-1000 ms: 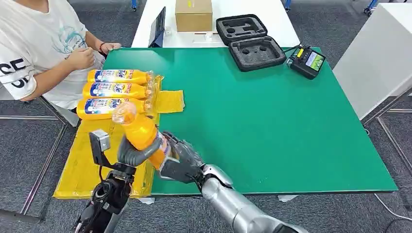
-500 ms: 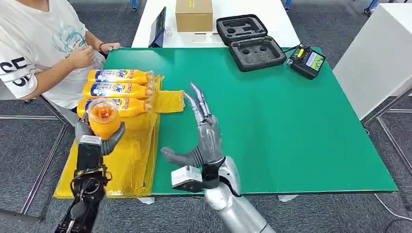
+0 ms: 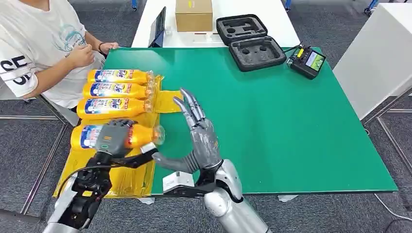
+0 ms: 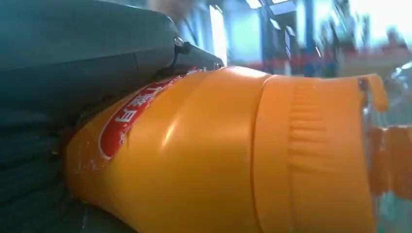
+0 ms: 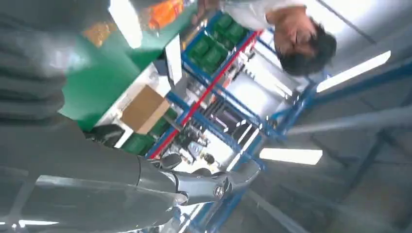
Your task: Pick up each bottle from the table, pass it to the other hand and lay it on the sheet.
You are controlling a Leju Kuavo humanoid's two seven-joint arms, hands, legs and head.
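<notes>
My left hand [image 3: 114, 138] grips an orange bottle [image 3: 87, 136] that lies sideways over the yellow sheet [image 3: 82, 170], cap end toward the table's middle. The left wrist view shows this bottle [image 4: 233, 155] close up, with the hand [image 4: 73, 63] wrapped over it. Three more orange bottles lie side by side on the sheet's far part: one [image 3: 119, 76], a second [image 3: 116, 90] and a third [image 3: 112, 106]. My right hand [image 3: 200, 138] is raised above the green table [image 3: 272, 111] with fingers spread and nothing in it. In the right wrist view a finger [image 5: 204, 184] of that hand [image 5: 58, 160] sticks out.
A person [image 3: 39, 48] sits at the table's left far corner, hands near the bottles. A black foam case [image 3: 250, 41], a handheld controller [image 3: 307, 61], a cardboard box [image 3: 193, 14] and a tablet [image 3: 158, 28] stand at the back.
My left hand took the bottle from the right, carried it left and turned it from upright to lying over the sheet. My right hand let go, opened and lifted.
</notes>
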